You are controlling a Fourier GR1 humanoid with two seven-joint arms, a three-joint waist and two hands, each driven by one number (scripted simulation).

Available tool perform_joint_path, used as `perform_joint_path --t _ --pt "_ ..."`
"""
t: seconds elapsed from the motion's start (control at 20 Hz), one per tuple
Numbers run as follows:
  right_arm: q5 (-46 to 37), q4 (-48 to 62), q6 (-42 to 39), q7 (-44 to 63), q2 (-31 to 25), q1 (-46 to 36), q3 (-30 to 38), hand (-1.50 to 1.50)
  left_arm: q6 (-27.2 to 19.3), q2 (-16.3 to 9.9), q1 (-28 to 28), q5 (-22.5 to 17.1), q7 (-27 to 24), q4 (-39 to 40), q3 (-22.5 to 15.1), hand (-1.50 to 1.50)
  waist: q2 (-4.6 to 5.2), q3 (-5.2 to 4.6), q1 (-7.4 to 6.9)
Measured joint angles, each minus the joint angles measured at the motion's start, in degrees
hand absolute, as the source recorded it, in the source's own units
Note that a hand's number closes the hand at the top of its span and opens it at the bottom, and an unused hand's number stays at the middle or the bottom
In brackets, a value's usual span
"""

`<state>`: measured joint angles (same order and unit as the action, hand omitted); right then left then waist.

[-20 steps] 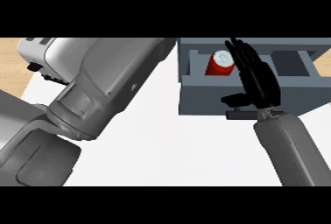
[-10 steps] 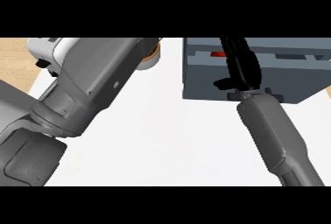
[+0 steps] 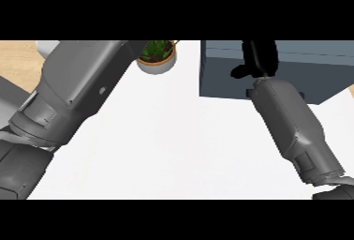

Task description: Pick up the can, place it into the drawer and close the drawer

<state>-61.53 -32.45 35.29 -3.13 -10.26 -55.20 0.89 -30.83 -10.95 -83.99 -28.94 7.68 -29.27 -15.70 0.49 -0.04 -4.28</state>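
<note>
The grey drawer unit stands at the upper right of the white counter, and its drawer shows no open gap from above. The can is hidden from view. My right hand lies over the drawer's front, fingers straight and pointing away from me, thumb sticking out to the left. It holds nothing. The right forearm runs down to the lower right. My left forearm crosses the left side up to the top edge, and its hand lies beyond that edge.
A potted plant in a white pot stands left of the drawer unit at the back. A white object shows at the far upper left, on the wooden surface.
The open drawer with the red can inside has slid shut and the can is no longer seen. My right hand has gone forward with the drawer front, fingers straight.
</note>
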Motion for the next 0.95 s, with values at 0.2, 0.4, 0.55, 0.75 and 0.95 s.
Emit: perform_joint_path --t 0.2,0.4,0.55,0.75,0.95 --pt "-0.5 5.2 1.2 -0.5 -0.9 -3.7 1.3 -1.5 0.4 -1.0 2.7 0.4 1.1 -3.7 -0.6 -1.5 0.17 0.01 -0.88" --pt "-1.0 9.1 1.1 -1.0 -1.6 -6.5 2.1 -1.5 1.6 -3.2 4.8 0.6 2.7 -7.3 -1.1 -1.5 0.41 0.11 -1.46" --pt "-0.1 11.2 0.4 -2.4 -2.1 -8.2 3.3 -1.5 2.0 -4.4 6.7 0.7 3.6 -9.8 -1.2 -1.5 0.75 0.3 -1.59" --pt "1.3 12.5 0.0 -5.1 -1.7 -9.3 4.9 -1.5 2.2 -5.2 9.1 0.6 4.3 -13.0 -1.5 -1.5 0.93 0.48 -1.47" --pt "4.2 12.3 -1.0 -9.1 -1.6 -10.1 7.3 -1.5 2.3 -6.4 11.5 0.5 5.3 -16.4 -1.5 -1.5 0.49 0.34 -1.26"
